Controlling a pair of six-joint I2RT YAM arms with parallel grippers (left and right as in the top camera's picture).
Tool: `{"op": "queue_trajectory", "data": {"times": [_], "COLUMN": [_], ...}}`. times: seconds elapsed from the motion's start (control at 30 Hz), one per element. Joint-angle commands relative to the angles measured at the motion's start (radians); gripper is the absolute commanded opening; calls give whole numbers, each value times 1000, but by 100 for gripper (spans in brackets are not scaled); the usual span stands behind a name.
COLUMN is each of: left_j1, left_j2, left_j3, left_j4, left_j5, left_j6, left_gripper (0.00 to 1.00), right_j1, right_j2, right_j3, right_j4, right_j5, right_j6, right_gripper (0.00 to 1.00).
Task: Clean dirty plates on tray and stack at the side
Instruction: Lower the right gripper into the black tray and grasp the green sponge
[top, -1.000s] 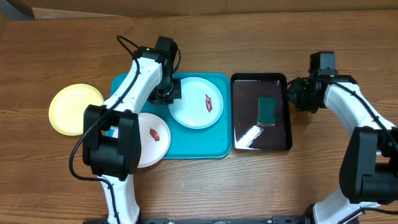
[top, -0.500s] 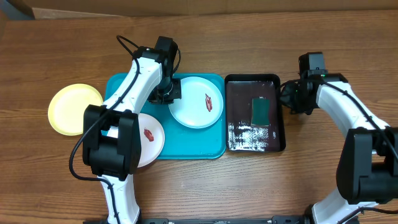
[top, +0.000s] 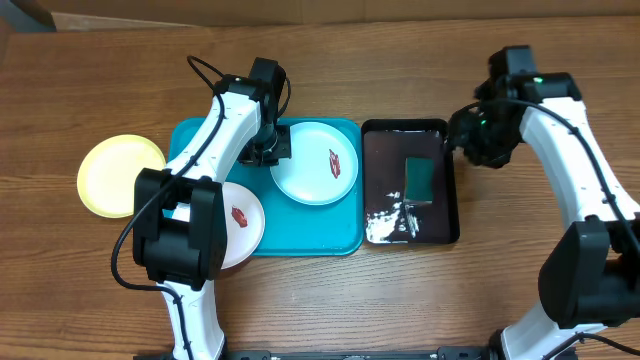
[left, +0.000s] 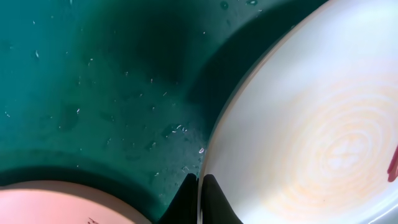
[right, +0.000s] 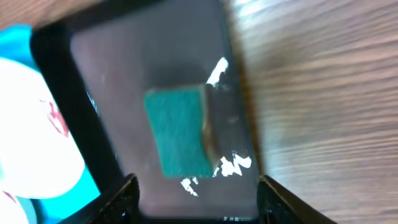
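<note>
Left gripper clamps the rim of the white plate; right gripper gapes above the sponge.

Work surface: a wooden table, mid-brown, with a marked grain running left to right across the overhead view. It fills that view almost edge to edge. The finish is matt but carries some pale glare. Along the far edge a pale tan strip, cardboard in colour, lies behind the table. A dark shape sits in the far left corner and cannot be identified. Lighting is even and from above, casting soft, short shadows on the wood.
</note>
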Motion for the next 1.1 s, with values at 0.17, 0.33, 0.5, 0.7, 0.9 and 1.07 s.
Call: {"op": "queue_trajectory", "data": {"times": [0.17,0.33,0.5,0.7,0.9,1.07], "left_j1": [0,0,0,-1,0,0], "left_j2": [-32,-32,-32,-32,-32,-32], "left_j3": [-5,-12,-50,-83,-83,-83], "left_j4": [-15,-14,13,35,40,54], "left_j5": [-53,-84,-83,-82,-83,-83], "left_j6": [-13,19,24,24,24,25], "left_gripper": [5,4,4,4,5,5], "right_j1": [121,194,230,236,237,237], "right_j2": [-1,-1,-1,-1,-1,-1], "right_j3": [-98,-167,-203,-267,-347,-405], "right_j4": [42,146,211,303,392,466], "right_j5": [89,179,230,233,233,233], "right_j6": [-23,-24,-23,-23,-23,-19], "right_gripper": [66,67,67,67,67,69]}}
